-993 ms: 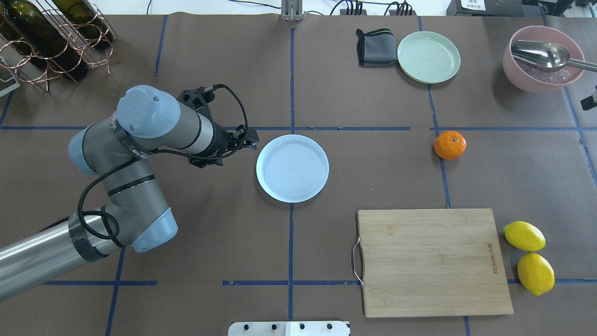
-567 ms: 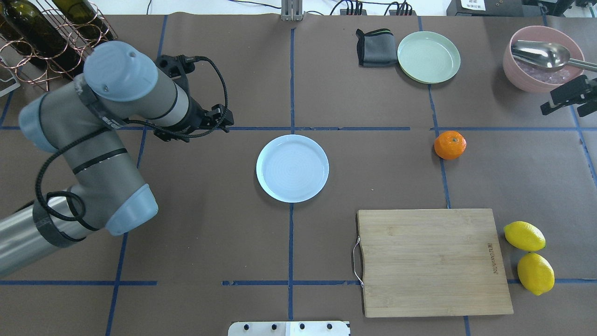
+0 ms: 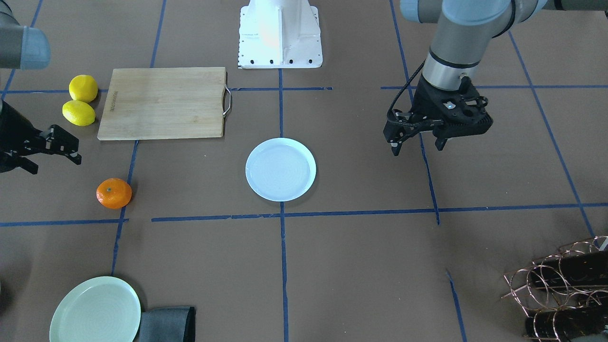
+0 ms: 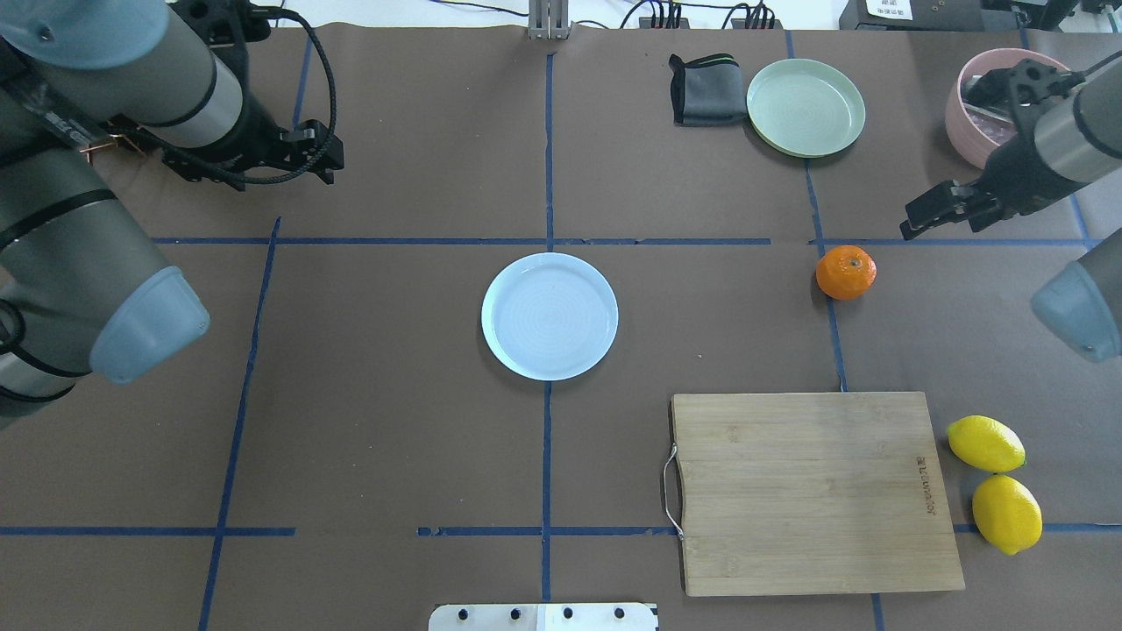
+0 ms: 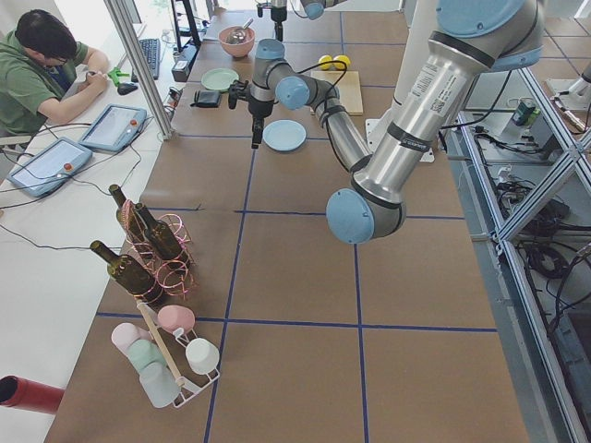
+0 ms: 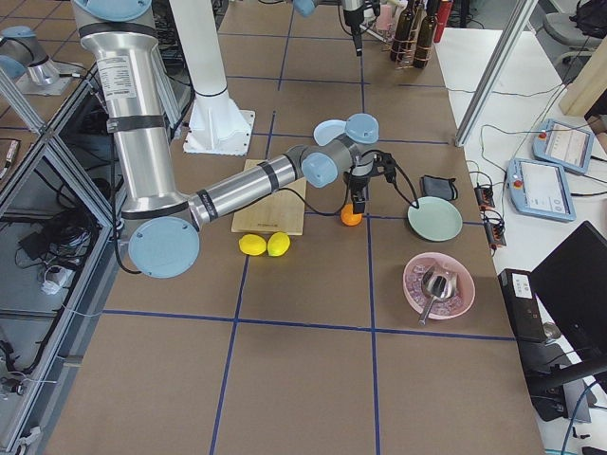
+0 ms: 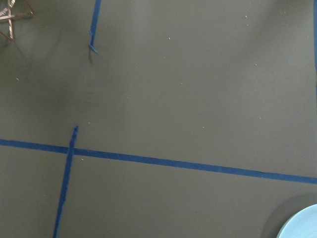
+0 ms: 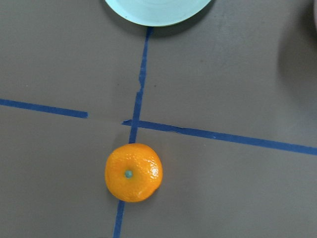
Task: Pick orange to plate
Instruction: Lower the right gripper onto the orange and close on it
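The orange (image 4: 846,272) rests on the table right of centre, on a blue tape line, and shows as well in the front view (image 3: 114,193) and low in the right wrist view (image 8: 133,172). At the centre of the table lies the bare pale blue plate (image 4: 550,316) (image 3: 280,169). My right gripper (image 4: 933,219) (image 3: 54,164) hangs open above the table, just right of and behind the orange, apart from it. Far off at the back left, my left gripper (image 4: 323,158) (image 3: 417,146) is open and holds nothing.
A wooden cutting board (image 4: 815,491) lies at the front right with two lemons (image 4: 986,443) beside it. A pale green plate (image 4: 805,107), a grey cloth (image 4: 706,88) and a pink bowl (image 4: 969,131) stand at the back right. A wire bottle rack (image 3: 560,285) occupies the back left.
My left arm has drawn back from beside the plate to the back left. My right arm has come in from the right edge toward the orange. Orange and plate have not moved.
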### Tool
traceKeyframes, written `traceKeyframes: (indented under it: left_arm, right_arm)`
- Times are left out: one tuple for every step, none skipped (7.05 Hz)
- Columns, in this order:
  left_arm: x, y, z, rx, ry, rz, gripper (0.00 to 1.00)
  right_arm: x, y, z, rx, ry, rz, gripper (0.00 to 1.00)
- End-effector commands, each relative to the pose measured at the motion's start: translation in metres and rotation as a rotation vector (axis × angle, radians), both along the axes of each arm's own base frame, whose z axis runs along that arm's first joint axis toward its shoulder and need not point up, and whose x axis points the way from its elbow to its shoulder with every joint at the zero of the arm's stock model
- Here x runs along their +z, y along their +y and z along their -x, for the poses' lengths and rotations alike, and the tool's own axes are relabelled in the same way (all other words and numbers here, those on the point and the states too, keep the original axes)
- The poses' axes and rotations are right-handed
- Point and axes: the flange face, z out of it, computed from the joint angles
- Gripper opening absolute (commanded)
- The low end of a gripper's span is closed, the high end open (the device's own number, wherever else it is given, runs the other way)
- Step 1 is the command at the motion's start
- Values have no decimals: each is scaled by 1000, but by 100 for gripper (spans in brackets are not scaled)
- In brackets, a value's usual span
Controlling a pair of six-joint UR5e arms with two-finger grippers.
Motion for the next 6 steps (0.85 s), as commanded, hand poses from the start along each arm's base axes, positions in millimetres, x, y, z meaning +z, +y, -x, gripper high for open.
traceKeyframes:
  left_arm:
    - [14,-2,46,6,-53,-30,100]
    - [16,-2,45,9,-55,-29,100]
    - [17,-2,45,10,-55,-27,100]
    - [17,-2,45,10,-55,-27,100]
    - [17,-2,45,10,-56,-26,100]
    - [17,0,42,24,-45,-16,100]
  right_arm:
    - [-2,-2,57,-10,58,-30,100]
    - [16,-4,70,-23,53,-45,100]
    - [32,-4,85,-39,56,-51,100]
    - [28,-5,96,-35,71,-73,100]
    - [34,-2,103,-40,90,-78,100]
    - [40,-1,108,-45,98,-70,100]
